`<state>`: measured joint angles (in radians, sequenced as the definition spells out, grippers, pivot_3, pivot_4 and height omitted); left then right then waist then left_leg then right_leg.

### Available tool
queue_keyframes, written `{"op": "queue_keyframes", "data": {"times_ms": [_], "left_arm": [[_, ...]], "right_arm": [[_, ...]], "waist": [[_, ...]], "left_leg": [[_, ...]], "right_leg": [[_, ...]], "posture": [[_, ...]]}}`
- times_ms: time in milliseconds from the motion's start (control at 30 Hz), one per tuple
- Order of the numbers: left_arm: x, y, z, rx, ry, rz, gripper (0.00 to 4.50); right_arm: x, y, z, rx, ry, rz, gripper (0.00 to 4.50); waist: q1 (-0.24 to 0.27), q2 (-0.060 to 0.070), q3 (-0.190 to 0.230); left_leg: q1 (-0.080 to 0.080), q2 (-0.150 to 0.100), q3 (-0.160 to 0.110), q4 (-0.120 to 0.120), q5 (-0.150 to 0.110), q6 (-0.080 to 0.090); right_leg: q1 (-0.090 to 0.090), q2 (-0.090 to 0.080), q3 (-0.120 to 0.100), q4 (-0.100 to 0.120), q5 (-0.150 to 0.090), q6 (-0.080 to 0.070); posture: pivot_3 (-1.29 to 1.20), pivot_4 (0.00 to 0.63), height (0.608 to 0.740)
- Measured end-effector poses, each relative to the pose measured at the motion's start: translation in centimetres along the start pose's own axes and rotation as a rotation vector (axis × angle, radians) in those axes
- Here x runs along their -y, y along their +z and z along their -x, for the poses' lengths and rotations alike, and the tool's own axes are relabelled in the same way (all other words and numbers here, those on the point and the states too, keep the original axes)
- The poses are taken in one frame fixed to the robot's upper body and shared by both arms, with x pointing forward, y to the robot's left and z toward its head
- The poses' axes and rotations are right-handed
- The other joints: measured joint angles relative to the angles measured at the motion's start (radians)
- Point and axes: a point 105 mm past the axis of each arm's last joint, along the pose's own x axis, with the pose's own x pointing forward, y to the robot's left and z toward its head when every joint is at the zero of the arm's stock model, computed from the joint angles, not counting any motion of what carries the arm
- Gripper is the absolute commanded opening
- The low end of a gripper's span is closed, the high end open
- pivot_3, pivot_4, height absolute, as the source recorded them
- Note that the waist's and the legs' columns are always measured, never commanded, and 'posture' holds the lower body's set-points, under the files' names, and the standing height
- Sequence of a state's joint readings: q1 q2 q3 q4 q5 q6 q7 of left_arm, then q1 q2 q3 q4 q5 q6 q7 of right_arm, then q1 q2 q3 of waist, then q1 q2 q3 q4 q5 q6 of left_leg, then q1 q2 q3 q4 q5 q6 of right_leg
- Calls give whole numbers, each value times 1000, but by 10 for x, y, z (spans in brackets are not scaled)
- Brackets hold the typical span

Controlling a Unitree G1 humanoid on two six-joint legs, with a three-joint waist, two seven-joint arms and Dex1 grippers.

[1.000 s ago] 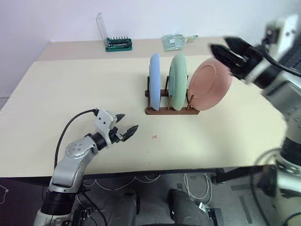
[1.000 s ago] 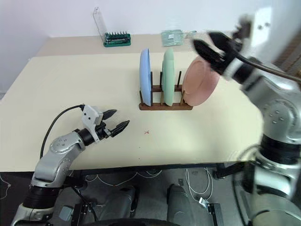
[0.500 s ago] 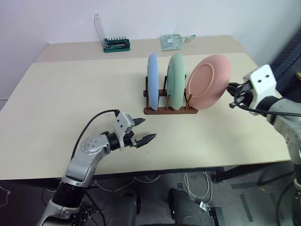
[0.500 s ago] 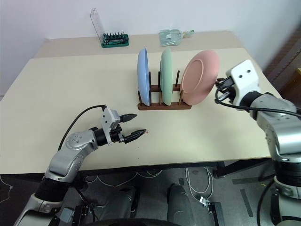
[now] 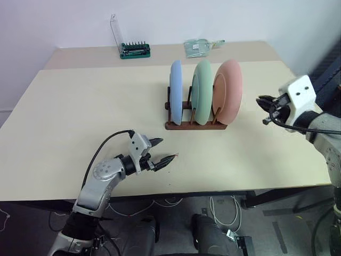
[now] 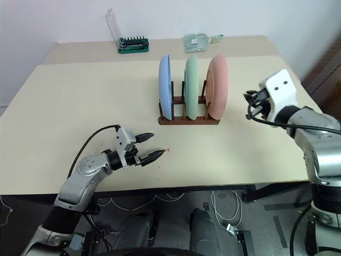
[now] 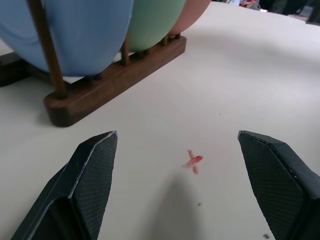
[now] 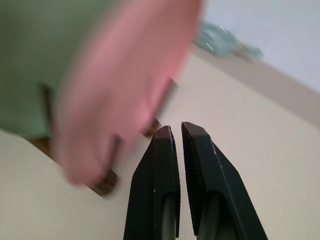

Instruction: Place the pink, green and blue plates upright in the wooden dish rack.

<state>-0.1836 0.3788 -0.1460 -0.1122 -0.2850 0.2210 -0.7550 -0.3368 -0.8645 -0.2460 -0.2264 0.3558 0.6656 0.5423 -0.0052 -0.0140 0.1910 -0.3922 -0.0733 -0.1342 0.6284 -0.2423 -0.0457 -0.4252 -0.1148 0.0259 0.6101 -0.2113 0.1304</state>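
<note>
The blue plate (image 5: pixel 175 90), green plate (image 5: pixel 201 90) and pink plate (image 5: pixel 229 90) all stand upright, side by side, in the wooden dish rack (image 5: pixel 194 126) at mid-table. My right gripper (image 5: pixel 262 101) hovers to the right of the pink plate, apart from it and shut on nothing. The right wrist view shows its fingers pressed together (image 8: pixel 177 128) with the pink plate (image 8: pixel 125 85) blurred just beyond. My left gripper (image 5: pixel 161 151) is open and low over the table in front of the rack. Between its fingers the left wrist view (image 7: pixel 177 135) shows bare table and a small red cross mark.
A small red cross mark (image 5: pixel 176 155) lies on the table by the left fingertips. A green-based tool holder with a clear lid (image 5: pixel 133 49) and a clear packet (image 5: pixel 200 47) sit at the far edge. The table's right edge is close under the right arm.
The pink plate, which leaned tilted off the rack's right end, now stands upright in it. My right gripper let go, dropped lower beside it and shut. The left gripper drifted slightly right.
</note>
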Motion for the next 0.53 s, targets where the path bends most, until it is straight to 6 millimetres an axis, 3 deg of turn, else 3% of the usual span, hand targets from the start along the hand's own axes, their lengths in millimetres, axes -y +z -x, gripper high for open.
{"op": "queue_keyframes", "data": {"times_ms": [67,167,333,400,533], "left_arm": [[-10,-3,0,-6,41,-4,3977],[-41,-7,11,-28,166,-15,3977],[-83,-16,54,-108,324,-59,3977],[-91,-18,65,-125,357,-63,3977],[-90,-18,64,-115,357,-58,3977]], "right_arm": [[4,-20,6,-41,-12,-23,293],[2,-37,15,-55,5,-45,293],[-9,-57,30,-48,59,-121,293],[-14,-62,30,-47,74,-150,293],[-17,-57,26,-20,91,-138,293]], "waist": [[0,0,0],[-6,0,0],[-9,1,0],[-8,1,0],[-3,1,0]], "left_leg": [[0,0,0,0,0,0],[1,0,0,0,0,0],[1,1,0,-1,0,0],[1,0,0,0,0,0],[1,0,0,1,0,0]], "right_leg": [[0,0,0,0,0,0],[0,0,0,1,0,1],[0,1,0,1,0,1],[0,0,0,1,0,1],[1,0,0,1,0,1]], "posture": [[0,150,740],[0,150,740],[0,150,740],[0,150,740],[0,150,740]]}}
